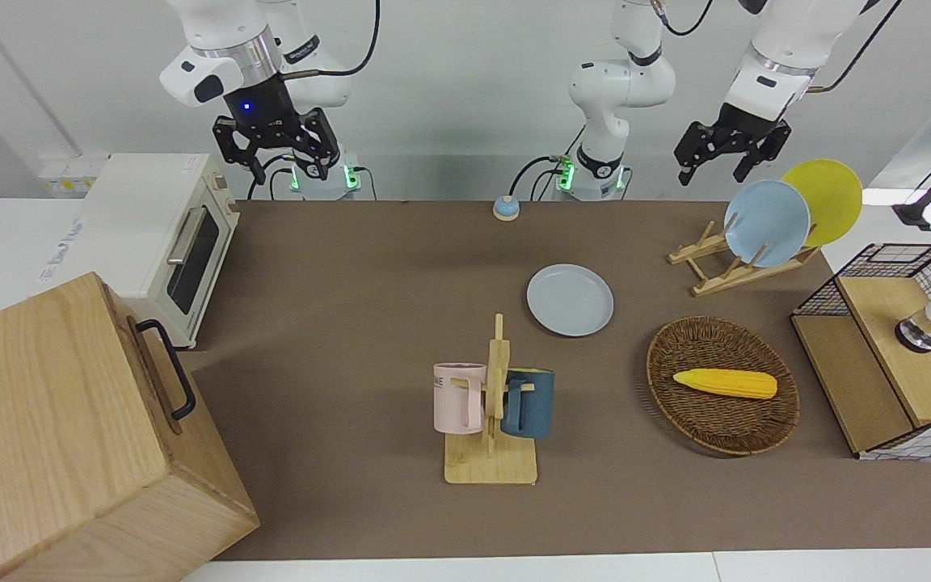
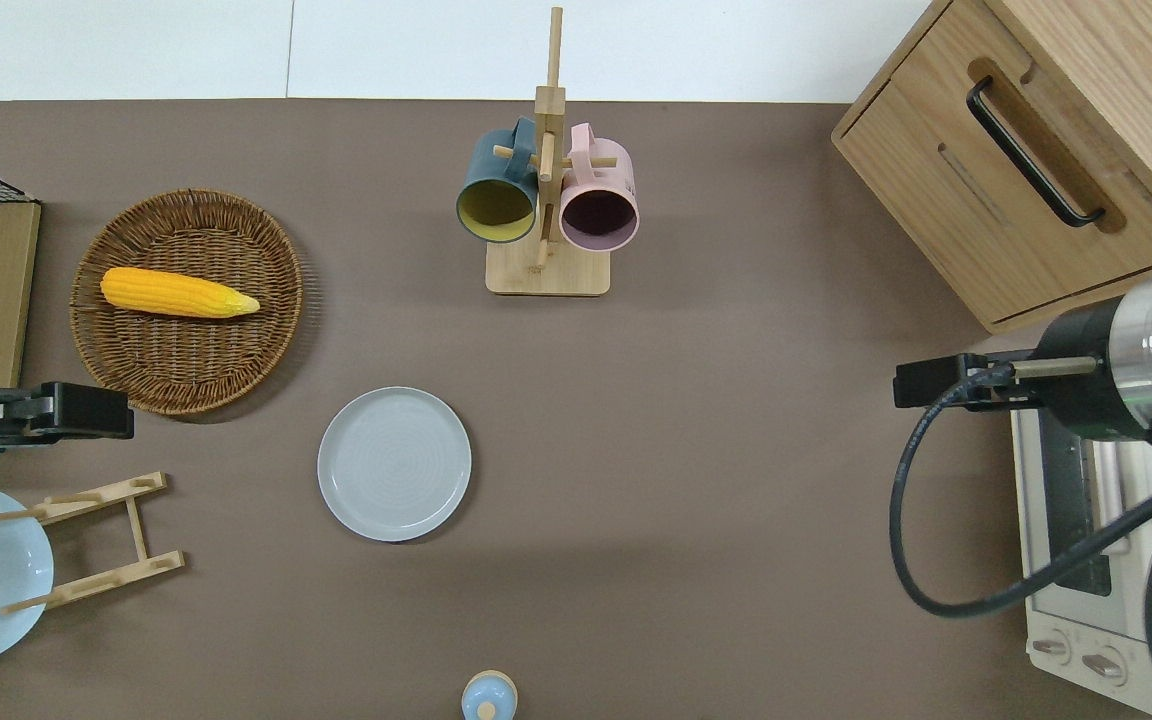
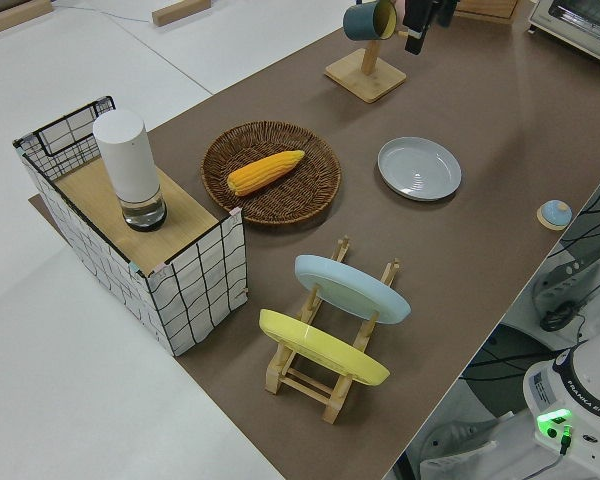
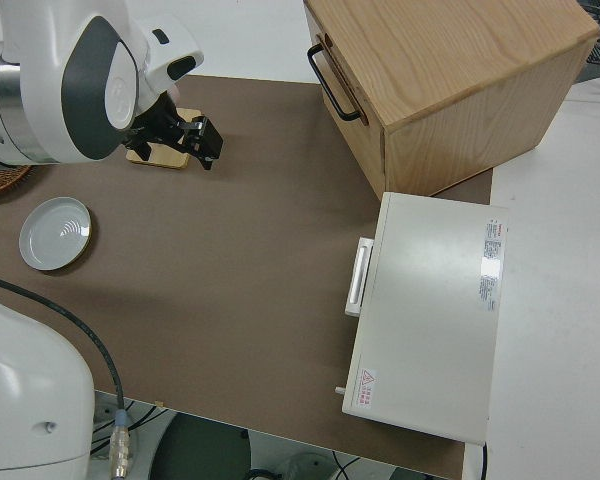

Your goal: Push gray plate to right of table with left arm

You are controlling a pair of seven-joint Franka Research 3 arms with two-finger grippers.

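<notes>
Lying flat on the brown table (image 1: 352,339), the gray plate (image 1: 570,299) sits near the middle, nearer to the robots than the mug rack (image 1: 491,420) and beside the wicker basket (image 1: 722,385) (which holds a corn cob (image 1: 726,382)). The left gripper (image 1: 722,155) hangs over the dish rack (image 1: 736,263), fingers spread wide. The right arm is parked, its gripper (image 1: 278,148) open.
</notes>
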